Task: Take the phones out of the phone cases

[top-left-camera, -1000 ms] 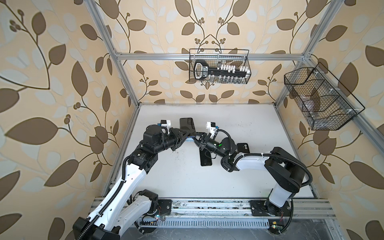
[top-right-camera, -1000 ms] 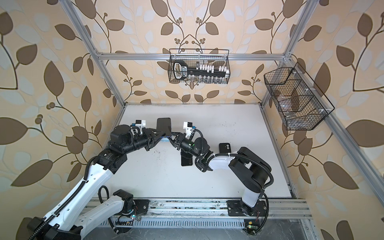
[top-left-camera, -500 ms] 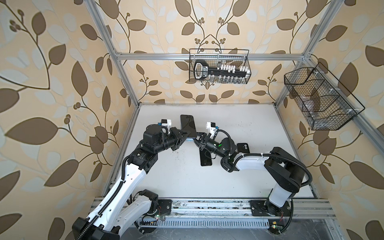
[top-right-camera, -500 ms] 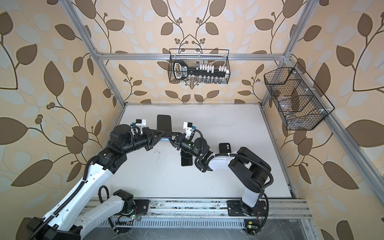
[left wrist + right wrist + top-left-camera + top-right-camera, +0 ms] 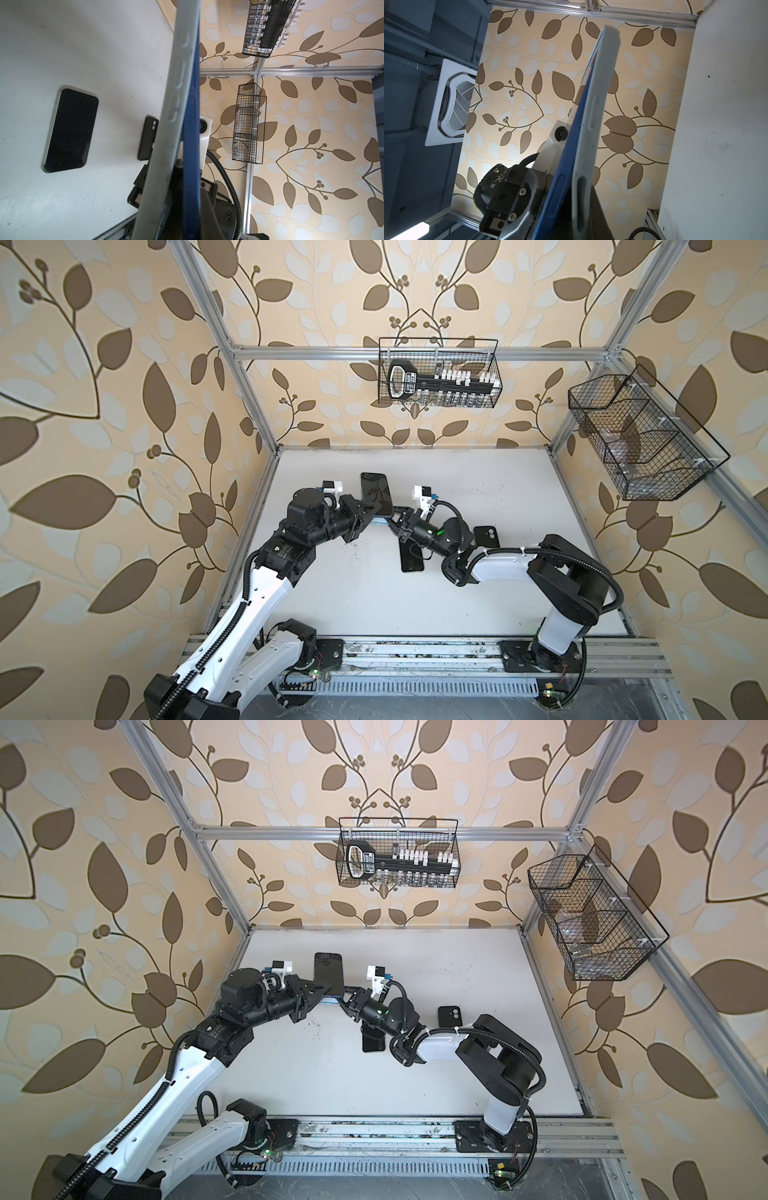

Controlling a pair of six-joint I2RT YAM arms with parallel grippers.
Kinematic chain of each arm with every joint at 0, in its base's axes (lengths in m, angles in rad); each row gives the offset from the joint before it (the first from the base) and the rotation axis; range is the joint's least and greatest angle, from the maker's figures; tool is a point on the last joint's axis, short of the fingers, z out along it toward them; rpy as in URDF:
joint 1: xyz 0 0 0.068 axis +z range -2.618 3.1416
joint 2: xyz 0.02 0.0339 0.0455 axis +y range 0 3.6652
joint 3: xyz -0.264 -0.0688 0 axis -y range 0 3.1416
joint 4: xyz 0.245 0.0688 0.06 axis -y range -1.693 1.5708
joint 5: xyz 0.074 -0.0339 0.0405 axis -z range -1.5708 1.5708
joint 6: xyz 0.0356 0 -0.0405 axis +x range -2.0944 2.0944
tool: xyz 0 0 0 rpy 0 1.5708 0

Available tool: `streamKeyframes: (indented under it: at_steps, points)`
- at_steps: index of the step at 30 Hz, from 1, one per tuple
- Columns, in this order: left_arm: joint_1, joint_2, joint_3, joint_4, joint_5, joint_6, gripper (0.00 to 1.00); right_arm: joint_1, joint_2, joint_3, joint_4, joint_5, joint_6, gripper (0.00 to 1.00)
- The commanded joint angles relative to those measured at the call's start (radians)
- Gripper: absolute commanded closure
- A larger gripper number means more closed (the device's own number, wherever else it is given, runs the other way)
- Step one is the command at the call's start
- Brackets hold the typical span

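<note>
The white table (image 5: 498, 497) fills the floor of the cell in both top views. A long wire basket (image 5: 384, 364) hangs on the back wall at 12 o'clock, with a black-handled tool and small white pieces inside. A second wire basket (image 5: 665, 485) hangs on the side wall at about 2 o'clock.

The phone (image 5: 376, 493) is off the table at about 11 o'clock from the table's centre. It stands nearly on end, with its dark screen facing the top cameras. The wrist views show its blue edge alongside the pale grey phone case (image 5: 176, 83). The two lie together at the far end and stand apart, with a dark gap between them, at the end nearest the grippers.

A second dark-screened phone (image 5: 411, 564) lies flat near the table's centre, partly under the right arm. A small black case (image 5: 485, 537) with two camera holes lies at its 3 o'clock, apart from it.

The left gripper (image 5: 368, 512) reaches in from 9 o'clock, jaws pressed together on the lower end of the cased phone. The right gripper (image 5: 395, 519) pinches the same end from 3 o'clock. Whether the pads bear on blue edge or grey shell cannot be told.
</note>
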Motion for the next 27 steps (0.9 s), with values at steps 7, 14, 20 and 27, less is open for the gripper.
streamKeyframes:
  at_steps: [7,14,20,27]
  points:
    - [0.005,-0.043,0.104,0.16,-0.026,-0.06,1.0,0.013,0.067,-0.03,0.05,-0.018,-0.029,1.0]
    - [0.005,-0.036,0.128,0.192,-0.014,-0.081,1.0,0.013,0.103,-0.031,0.064,-0.013,-0.022,1.0]
    - [0.005,-0.037,0.162,0.201,-0.012,-0.087,1.0,0.01,0.124,-0.032,0.074,-0.013,-0.016,1.0]
    - [0.005,-0.04,0.186,0.213,0.002,-0.105,1.0,0.005,0.14,-0.037,0.082,-0.011,-0.014,1.0]
